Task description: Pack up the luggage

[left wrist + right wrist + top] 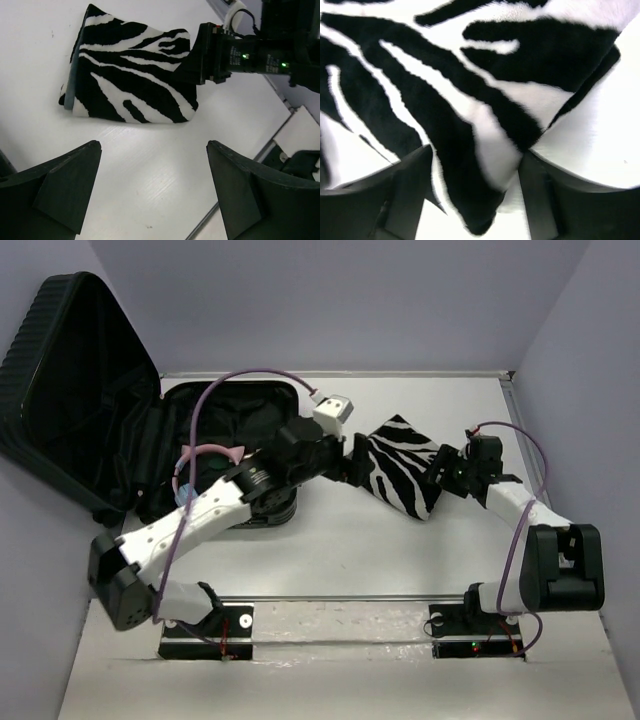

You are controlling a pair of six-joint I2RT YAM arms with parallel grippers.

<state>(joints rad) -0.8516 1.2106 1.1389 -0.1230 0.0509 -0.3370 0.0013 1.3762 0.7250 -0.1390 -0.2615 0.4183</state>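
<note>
On the white tabletop (360,560), the right hand (476,152) has its fingers on both sides of the right corner of the folded zebra-striped cloth (400,465), likely to lift it. They do not squeeze it now. The left hand (153,145) hangs wide open, holding nothing, by the cloth's left side, maybe ready to help. Far left, the black luggage (80,390) sits open, ready for packing

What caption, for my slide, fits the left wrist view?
Open left jaws frame a zebra-print cloth, right arm at its edge.
</note>
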